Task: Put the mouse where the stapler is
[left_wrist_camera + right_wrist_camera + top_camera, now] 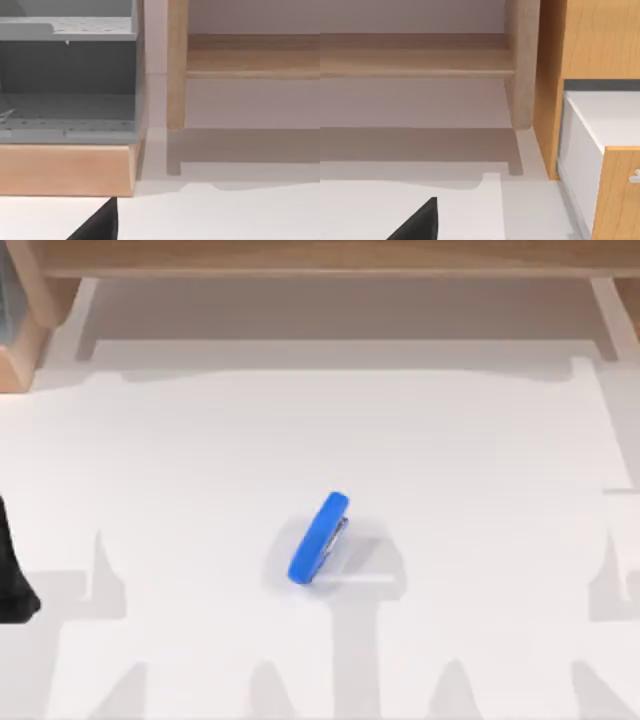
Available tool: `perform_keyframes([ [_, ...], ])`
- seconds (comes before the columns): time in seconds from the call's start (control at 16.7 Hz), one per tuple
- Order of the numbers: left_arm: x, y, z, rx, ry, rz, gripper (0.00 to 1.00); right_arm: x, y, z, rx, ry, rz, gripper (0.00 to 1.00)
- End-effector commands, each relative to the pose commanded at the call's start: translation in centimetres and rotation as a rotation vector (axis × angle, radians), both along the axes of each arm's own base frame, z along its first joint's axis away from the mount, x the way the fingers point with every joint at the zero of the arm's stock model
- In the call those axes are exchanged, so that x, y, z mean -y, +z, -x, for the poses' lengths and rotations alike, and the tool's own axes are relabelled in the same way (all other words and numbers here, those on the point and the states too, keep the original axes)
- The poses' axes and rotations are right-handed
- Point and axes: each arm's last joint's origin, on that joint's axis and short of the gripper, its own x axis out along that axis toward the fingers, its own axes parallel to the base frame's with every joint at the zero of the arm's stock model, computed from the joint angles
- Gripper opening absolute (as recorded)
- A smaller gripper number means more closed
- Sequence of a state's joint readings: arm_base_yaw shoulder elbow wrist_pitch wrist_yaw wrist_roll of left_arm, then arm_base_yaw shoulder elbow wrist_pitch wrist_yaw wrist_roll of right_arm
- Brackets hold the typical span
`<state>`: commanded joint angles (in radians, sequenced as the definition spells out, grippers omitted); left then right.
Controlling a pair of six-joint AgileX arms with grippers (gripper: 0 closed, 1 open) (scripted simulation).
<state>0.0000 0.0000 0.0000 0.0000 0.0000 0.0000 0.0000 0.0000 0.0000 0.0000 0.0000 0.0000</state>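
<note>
Lying tilted mid-table, blue stapler (320, 539), left arm (12, 575) parked at left edge, end effector opening unclear

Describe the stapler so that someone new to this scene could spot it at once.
Look at the white table from above, then near its middle, slightly toward the front edge. The stapler lies there at a slant, alone on the surface. It is bright blue and elongated, with a grey metal underside, the one coloured thing on the white top.

bench (200, 470): white top, bare on its left and right parts
wooden shelf (320, 255): runs along the far edge
grey pegboard cabinet (67, 75): far left, on a wooden base
white drawer unit (600, 150): far right, wood-framed
</note>
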Motion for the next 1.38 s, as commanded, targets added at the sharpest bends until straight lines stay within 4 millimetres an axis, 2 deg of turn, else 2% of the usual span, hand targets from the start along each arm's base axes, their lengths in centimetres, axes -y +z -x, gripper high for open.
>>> perform_keyframes([
  [0.18, 0.0, 0.0, 0.0, 0.0, 0.0, 0.0, 1.0, 0.0, 0.2, 0.0, -0.007, 0.001, 0.003, 1.0],
  [0.36, 0.0, 0.0, 0.0, 0.0, 0.0, 0.0, 1.0, 0.0, 1.9, -0.1, -0.071, 0.013, 0.034, 1.0],
  [0.54, 0.0, 0.0, 0.0, 0.0, 0.0, 0.0, 1.0, 0.2, 5.5, -0.8, -0.187, 0.027, 0.089, 1.0],
  [0.72, 0.0, 0.0, 0.0, 0.0, 0.0, 0.0, 1.0, 0.6, 10.4, -3.1, -0.335, 0.038, 0.15, 1.0],
  [0.9, 0.0, 0.0, 0.0, 0.0, 0.0, 0.0, 1.0, 1.7, 15.2, -7.5, -0.507, 0.044, 0.207, 1.0],
  [1.08, 0.0, 0.0, 0.0, 0.0, 0.0, 0.0, 1.0, 3.7, 18.4, -14.1, -0.692, 0.054, 0.248, 1.0],
  [1.2, 0.0, 0.0, 0.0, 0.0, 0.0, 0.0, 1.0, 5.7, 19.0, -19.0, -0.816, 0.067, 0.266, 1.0],
  [1.38, 0.0, 0.0, 0.0, 0.0, 0.0, 0.0, 1.0, 9.3, 17.4, -26.0, -0.995, 0.098, 0.28, 1.0],
])
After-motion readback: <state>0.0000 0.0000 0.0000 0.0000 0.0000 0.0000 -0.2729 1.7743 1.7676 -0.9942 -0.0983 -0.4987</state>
